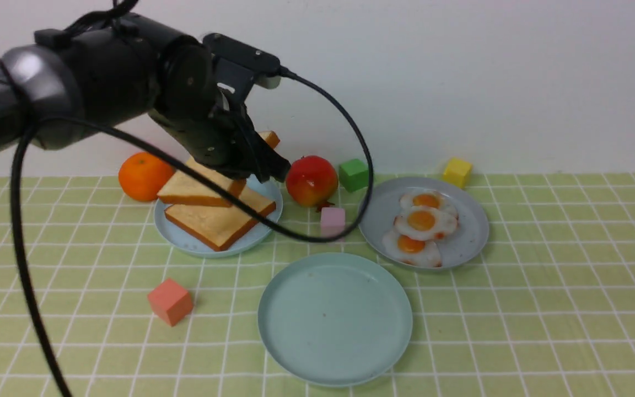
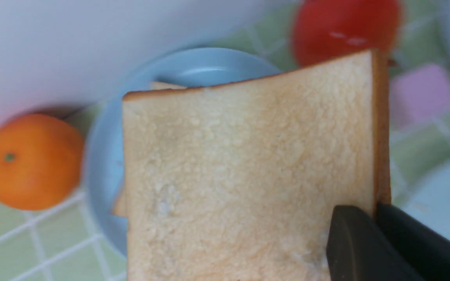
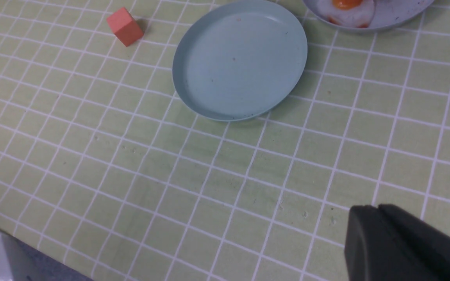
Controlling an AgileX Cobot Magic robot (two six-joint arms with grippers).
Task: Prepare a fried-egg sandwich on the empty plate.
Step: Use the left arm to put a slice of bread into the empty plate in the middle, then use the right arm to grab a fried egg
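Observation:
My left gripper [image 1: 243, 175] is shut on one edge of a toast slice [image 1: 193, 190] and holds it tilted just above the sky-blue plate [image 1: 185, 240]. A second toast slice [image 1: 221, 223] lies on that plate. In the left wrist view the held slice [image 2: 248, 175] covers the middle of the frame, with the gripper [image 2: 377, 212] at its crust. The empty teal plate [image 1: 335, 317] sits at front centre, also in the right wrist view [image 3: 240, 58]. Three fried eggs [image 1: 422, 220] lie on the grey-blue plate [image 1: 474, 231]. My right gripper [image 3: 377, 208] is shut and empty above bare cloth.
An orange [image 1: 144, 176], a red fruit [image 1: 311, 181], a green cube [image 1: 353, 173] and a yellow cube [image 1: 457, 172] stand along the back. A pink cube [image 1: 332, 219] lies between the plates. A salmon cube [image 1: 170, 301] lies front left. The left arm's cable [image 1: 350, 220] loops low.

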